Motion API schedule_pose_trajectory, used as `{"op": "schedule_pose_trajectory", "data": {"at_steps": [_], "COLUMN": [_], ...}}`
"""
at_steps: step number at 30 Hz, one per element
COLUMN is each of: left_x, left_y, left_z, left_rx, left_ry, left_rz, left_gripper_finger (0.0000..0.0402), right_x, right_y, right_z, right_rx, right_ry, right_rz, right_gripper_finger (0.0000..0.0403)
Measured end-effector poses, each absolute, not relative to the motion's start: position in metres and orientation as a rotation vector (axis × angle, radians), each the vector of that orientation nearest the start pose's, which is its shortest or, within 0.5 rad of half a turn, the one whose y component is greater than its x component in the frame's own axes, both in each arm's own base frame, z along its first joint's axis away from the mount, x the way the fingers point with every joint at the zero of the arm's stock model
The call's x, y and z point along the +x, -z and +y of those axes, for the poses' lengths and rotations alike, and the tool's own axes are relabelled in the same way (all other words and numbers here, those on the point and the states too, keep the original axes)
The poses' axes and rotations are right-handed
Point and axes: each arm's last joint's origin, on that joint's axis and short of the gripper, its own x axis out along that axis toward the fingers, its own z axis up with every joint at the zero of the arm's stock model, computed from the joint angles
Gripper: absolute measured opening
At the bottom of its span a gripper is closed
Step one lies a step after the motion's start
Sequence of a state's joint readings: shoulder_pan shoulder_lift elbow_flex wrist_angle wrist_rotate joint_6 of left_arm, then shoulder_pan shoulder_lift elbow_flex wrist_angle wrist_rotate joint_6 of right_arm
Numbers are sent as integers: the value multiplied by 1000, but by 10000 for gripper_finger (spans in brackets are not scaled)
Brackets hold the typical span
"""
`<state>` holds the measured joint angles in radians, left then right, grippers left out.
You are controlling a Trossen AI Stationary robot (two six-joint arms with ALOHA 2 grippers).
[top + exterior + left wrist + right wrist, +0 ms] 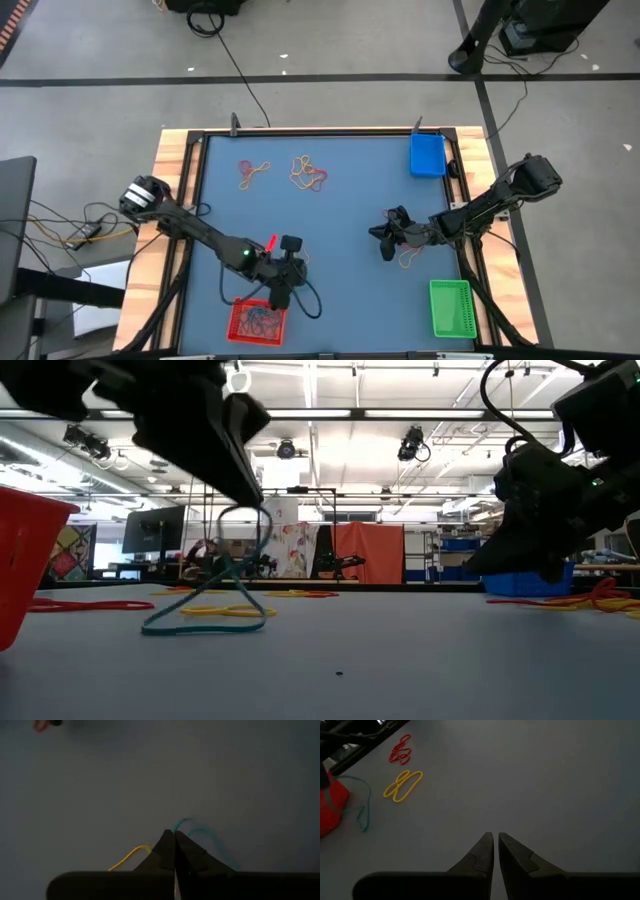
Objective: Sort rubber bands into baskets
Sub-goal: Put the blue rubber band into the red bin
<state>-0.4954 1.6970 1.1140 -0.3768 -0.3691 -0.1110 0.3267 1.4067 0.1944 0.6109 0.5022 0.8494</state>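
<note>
My left gripper [283, 283] hovers just beyond the red basket [258, 321] at the table's near left, shut on a teal rubber band [236, 565]. Yellow rubber bands [226, 611] lie on the mat under it. My right gripper [495, 838] waits low over the mat at the right, its fingers almost together with nothing between them. More rubber bands [410, 259] lie in loose heaps at the far side [308, 172] and beside the right gripper. The blue basket [427, 155] stands at the far right and the green basket [450, 306] at the near right. My left gripper pinches the teal band's upper bend [181, 824] between its two fingertips [250, 488]. The fingers slant downward onto it from above. The band hangs below them as a slack loop, and its lower end [200, 625] lies on the mat.
Several bands lie inside the red basket [28, 565]. In the right wrist view, yellow bands [403, 785] and red bands [400, 750] lie on the mat toward the left arm. The wooden table frame [178, 180] runs round the blue mat.
</note>
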Motion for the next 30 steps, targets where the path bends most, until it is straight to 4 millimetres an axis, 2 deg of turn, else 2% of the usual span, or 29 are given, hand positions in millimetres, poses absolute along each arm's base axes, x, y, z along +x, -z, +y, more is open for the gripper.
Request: {"op": "schedule_pose_trajectory", "data": {"at_steps": [4, 8, 20, 25, 30], "left_x": [307, 296, 234, 213, 200], "left_y": [-226, -251, -348, -367, -365], "left_z": [-159, -168, -192, -200, -212], "left_rx": [276, 259, 140, 94, 67], "left_ry": [1, -12, 69, 170, 239], "left_rz": [909, 937, 895, 878, 915], "left_gripper_finger": [0, 0, 1, 1, 1], "right_x": [190, 190, 190, 190, 190], "right_y": [-103, -103, -103, -103, -103], "right_z": [50, 50, 51, 50, 50], "right_rx": [582, 580, 575, 572, 580], "right_ry": [386, 385, 386, 398, 402], "right_rz": [437, 440, 439, 431, 425], "right_gripper_finger": [41, 41, 41, 41, 41]}}
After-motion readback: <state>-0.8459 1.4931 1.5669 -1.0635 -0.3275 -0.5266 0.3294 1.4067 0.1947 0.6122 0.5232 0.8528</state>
